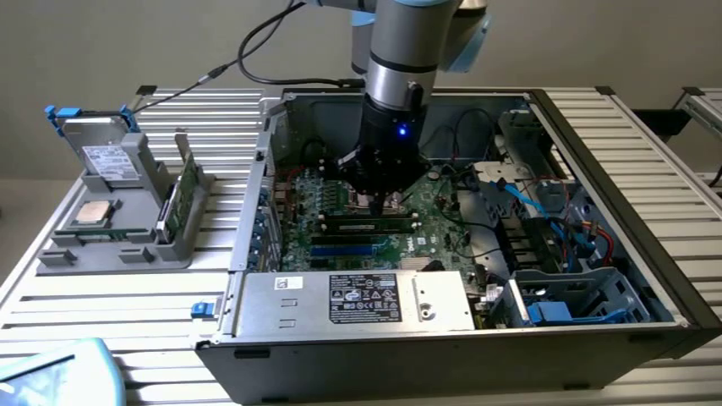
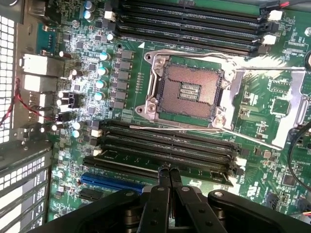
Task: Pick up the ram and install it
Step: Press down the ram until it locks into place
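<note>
Your ram [image 2: 165, 162] lies flat along one of the black slots [image 2: 170, 145] on the motherboard [image 2: 272, 97], just below the open processor socket [image 2: 187, 92], and the gripper [image 2: 166, 171] sits right on its upper edge with its fingers pressed together, holding nothing. In the exterior view the stick [image 1: 363, 226] shows as a dark strip under the gripper [image 1: 380, 201], inside the open computer case [image 1: 631, 152] on the slatted worktop [image 1: 68, 288].

Treat it as light, stiff and thin, a bare board with chips that will not forgive twisting; the long edges are where you would take hold, and I judge that pressure belongs on the top edge.

Whether it is fully seated you cannot tell: the fingers cover its middle, and the end latches are hard to make out.
</note>
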### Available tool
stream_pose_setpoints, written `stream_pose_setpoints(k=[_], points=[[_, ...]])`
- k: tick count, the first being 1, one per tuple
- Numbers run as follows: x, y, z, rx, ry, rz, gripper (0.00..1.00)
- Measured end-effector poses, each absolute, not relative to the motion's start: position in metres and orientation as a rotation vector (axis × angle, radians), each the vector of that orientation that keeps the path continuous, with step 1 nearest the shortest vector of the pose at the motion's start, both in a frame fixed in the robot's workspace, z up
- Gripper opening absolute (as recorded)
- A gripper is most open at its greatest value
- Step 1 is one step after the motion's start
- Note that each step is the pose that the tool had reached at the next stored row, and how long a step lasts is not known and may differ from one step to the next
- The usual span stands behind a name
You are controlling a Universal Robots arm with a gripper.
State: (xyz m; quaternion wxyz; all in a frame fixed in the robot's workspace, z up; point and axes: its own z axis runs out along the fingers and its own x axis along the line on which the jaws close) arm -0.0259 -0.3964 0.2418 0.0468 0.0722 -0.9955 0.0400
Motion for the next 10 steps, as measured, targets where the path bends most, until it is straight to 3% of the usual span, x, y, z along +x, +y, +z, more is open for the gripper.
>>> stream_pose_setpoints(k=[10], points=[[-0.0351,-0.3976,0.2500,0.196,-3.060,0.110,0.10]])
